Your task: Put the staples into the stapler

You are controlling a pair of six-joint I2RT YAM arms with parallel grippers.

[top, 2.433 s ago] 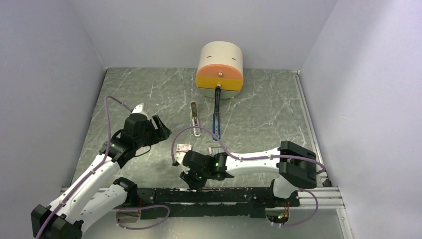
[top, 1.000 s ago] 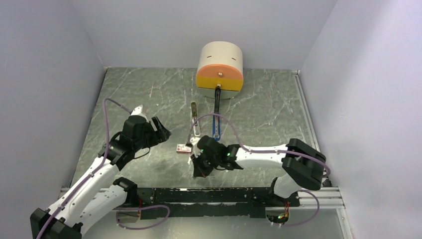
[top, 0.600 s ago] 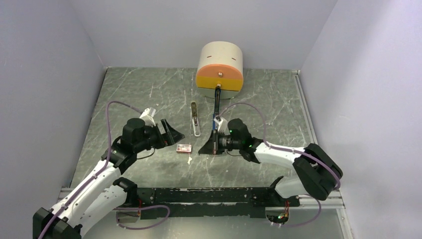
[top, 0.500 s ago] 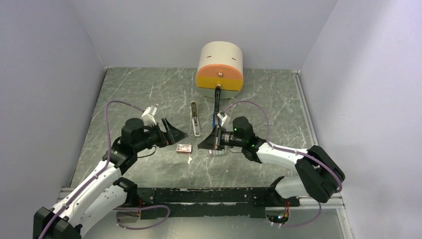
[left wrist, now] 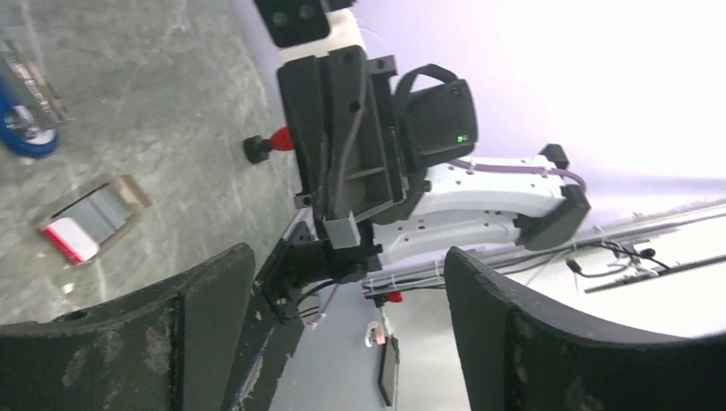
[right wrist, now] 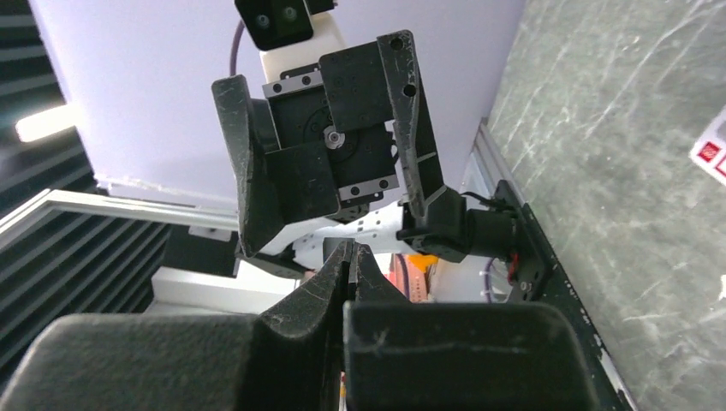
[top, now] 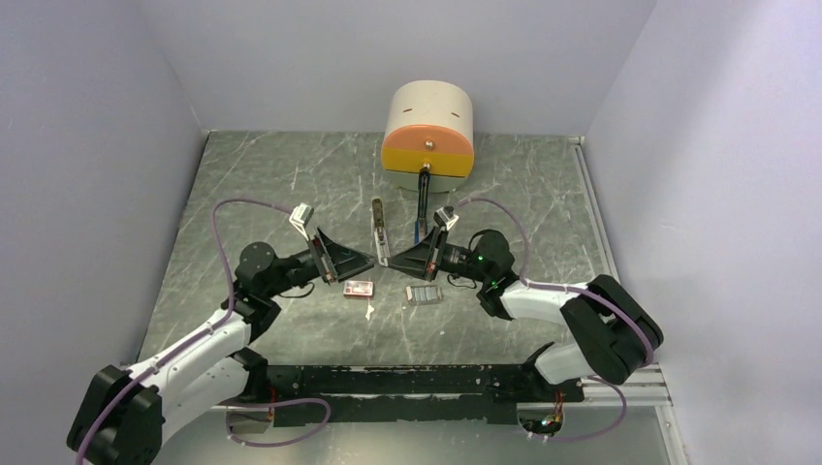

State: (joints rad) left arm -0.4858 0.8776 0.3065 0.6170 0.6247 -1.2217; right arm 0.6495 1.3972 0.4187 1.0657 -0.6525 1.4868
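Grey marbled counter [top: 291, 184] is enclosed by lilac walls. Near its middle the left gripper [top: 361, 263] is spread wide and empty, faced closely by the right gripper [top: 395, 262], which is pressed shut on a strip of staples. Just below them the red-and-white box [top: 358, 287] is laid flat, and the other staples [top: 424, 294] are laid near it.

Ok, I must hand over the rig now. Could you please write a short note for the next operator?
Left hand: open, empty.
Right hand: shut, holding a strip of staples, facing the left one.
Other staples: on the table near the right hand.
Stapler: near the table's middle.
Done: staples not yet in the stapler.
Left to do: load the held staples.
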